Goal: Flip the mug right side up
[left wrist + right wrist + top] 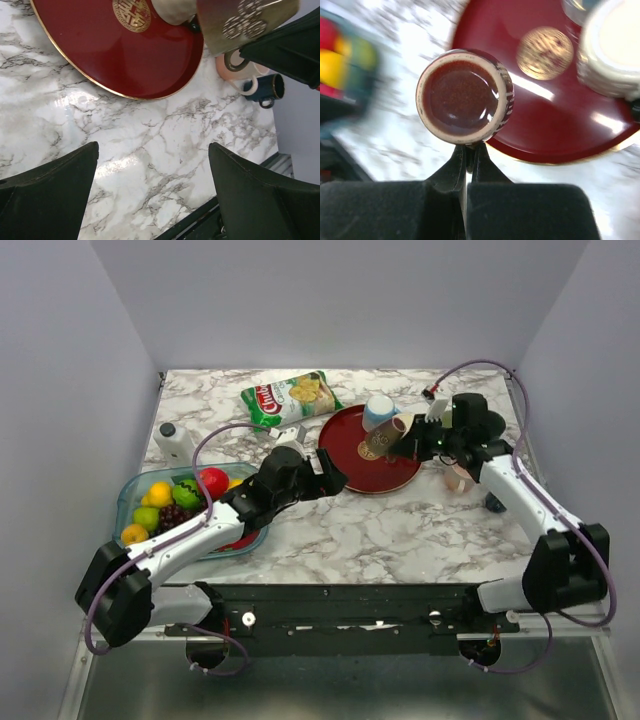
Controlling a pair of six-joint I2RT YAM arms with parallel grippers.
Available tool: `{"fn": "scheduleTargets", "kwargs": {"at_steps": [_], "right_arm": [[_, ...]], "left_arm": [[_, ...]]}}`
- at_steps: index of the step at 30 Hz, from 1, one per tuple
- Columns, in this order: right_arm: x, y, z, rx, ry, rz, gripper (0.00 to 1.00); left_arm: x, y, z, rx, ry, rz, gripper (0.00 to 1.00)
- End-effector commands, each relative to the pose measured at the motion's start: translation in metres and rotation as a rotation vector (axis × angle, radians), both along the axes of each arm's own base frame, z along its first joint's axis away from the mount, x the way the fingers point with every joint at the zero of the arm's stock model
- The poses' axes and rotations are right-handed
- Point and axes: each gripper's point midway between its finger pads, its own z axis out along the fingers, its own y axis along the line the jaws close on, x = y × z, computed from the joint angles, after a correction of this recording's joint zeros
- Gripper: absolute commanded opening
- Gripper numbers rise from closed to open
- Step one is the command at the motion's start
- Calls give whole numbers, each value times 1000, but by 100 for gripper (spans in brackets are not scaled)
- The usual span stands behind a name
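Observation:
A brown mug with a cream rim [464, 96] hangs tilted over the red plate [345, 432], its opening facing the right wrist camera. My right gripper [470, 149] is shut on its handle; from above, the gripper [405, 440] and the mug [383, 438] sit just right of the plate's centre. The mug's patterned side shows in the left wrist view [245, 22]. My left gripper [330, 472] is open and empty, over the marble just left of the plate; its fingers [50, 195] are wide apart.
An upside-down pale cup [378, 412] stands on the plate. A pink mug [458, 478] and a dark blue mug [494, 502] sit right of it. A chip bag [292, 398] lies at the back, with a fruit container [135, 502] and a white bottle [175, 440] on the left.

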Motion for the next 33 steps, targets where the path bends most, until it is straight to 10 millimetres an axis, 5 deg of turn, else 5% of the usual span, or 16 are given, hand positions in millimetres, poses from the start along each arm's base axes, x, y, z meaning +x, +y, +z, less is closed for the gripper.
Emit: {"fn": "scheduleTargets", "kwargs": {"at_steps": [1, 2, 8, 16, 24, 33], "right_arm": [[-32, 42, 95, 416, -89, 44, 1], [-35, 47, 117, 499, -117, 39, 1], [-86, 62, 176, 748, -121, 84, 1], [-138, 96, 223, 909, -115, 210, 1], [-155, 107, 242, 958, -125, 276, 1], [-159, 112, 244, 961, -134, 304, 1]], "left_arm": [[-17, -16, 48, -174, -154, -141, 99], [-21, -18, 55, -198, -179, -163, 99], [-57, -31, 124, -421, -399, -363, 99], [-92, -38, 200, -659, -572, -498, 88], [-110, -29, 212, -712, -572, -533, 74], [-109, -27, 215, -747, -543, -507, 60]]}}
